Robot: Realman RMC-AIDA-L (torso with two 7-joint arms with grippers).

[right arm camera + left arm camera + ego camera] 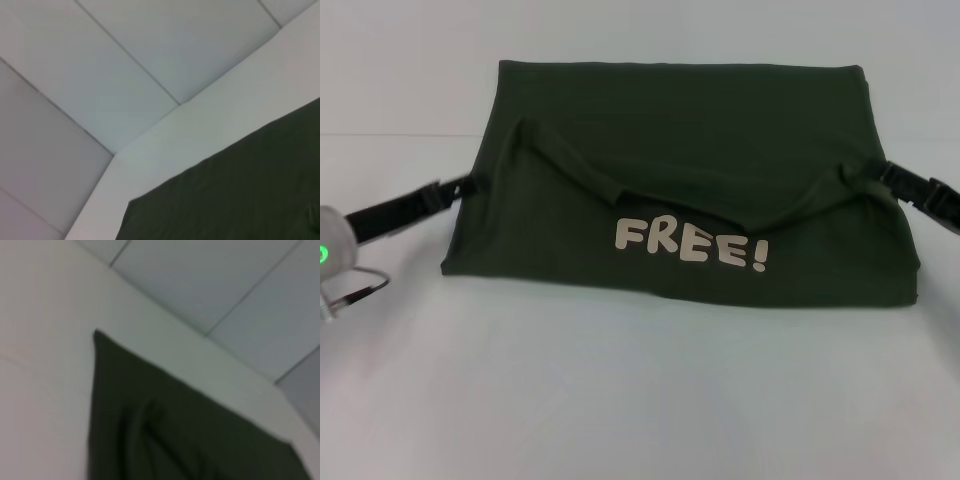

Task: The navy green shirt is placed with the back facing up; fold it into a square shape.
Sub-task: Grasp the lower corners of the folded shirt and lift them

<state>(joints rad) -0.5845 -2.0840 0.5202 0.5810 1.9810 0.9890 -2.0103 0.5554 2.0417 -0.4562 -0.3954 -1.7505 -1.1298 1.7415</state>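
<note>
The white table (640,400) is the biggest thing here, and it is filling most of the head view. Past its far edge, both wrist views are showing pale panelled walls (125,60) with thin dark lines running across them.

The navy green shirt (700,130) is lying in the middle of the table, a bit toward the far side. It is folded into a wide block shape. A flap of cloth is lying over the front part, and its edge is making a raised, bumpy line from one side to the other. Just below that line, pale letters (690,245) are spelling "FREE!" and facing up. In the left wrist view the shirt (175,430) is showing a sharp corner and a soft wrinkle. In the right wrist view the shirt (240,190) is lying flat near the table's edge.

The left gripper (463,187) is reaching in low from the left and touching the shirt's left side. The right gripper (880,172) is reaching in from the right and touching the shirt at the end of the raised line. Neither one is pinching the cloth. A small green light (324,252) is glowing on the left arm.
</note>
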